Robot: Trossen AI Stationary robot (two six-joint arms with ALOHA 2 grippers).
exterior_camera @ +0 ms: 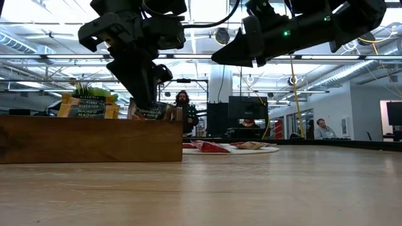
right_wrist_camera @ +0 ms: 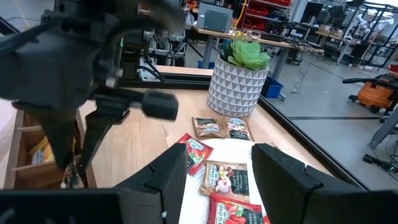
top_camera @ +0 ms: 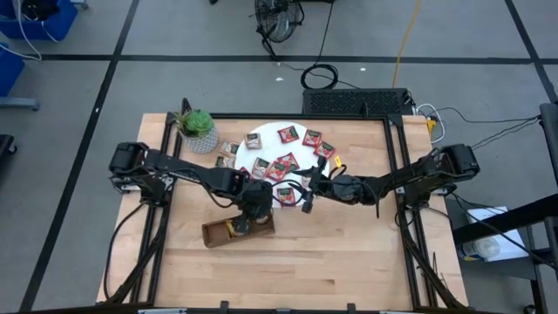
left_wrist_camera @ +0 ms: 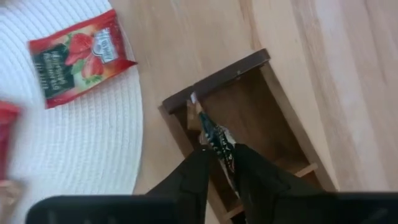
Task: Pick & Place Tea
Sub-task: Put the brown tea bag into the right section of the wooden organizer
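My left gripper (top_camera: 251,212) points steeply down into the right end compartment of the brown wooden tray (top_camera: 237,230), part open around a dark-printed tea sachet (left_wrist_camera: 213,132). Several tea sachets, mostly red (top_camera: 288,134), lie flat on the white disc (top_camera: 296,150); one red sachet (left_wrist_camera: 79,57) shows near the disc's edge. My right gripper (right_wrist_camera: 214,186) hangs level above the disc's near right part (top_camera: 307,199), open with nothing between its fingers. More sachets (exterior_camera: 88,107) stand on edge in the tray. My left gripper holds its two fingers apart around the sachet's upper end (left_wrist_camera: 222,152), coming from above and slanting down. The sachet stands on edge inside the tray's end compartment, and its far end (left_wrist_camera: 194,99) is near the end wall (left_wrist_camera: 217,78). Whether its lower edge rests on the tray floor does not show.
A green potted plant (top_camera: 199,129) in a white patterned pot stands at the back left. Two brownish sachets (top_camera: 228,148) lie on the table between it and the disc. The table's near half is bare wood. A black frame (top_camera: 397,174) edges the table on its right.
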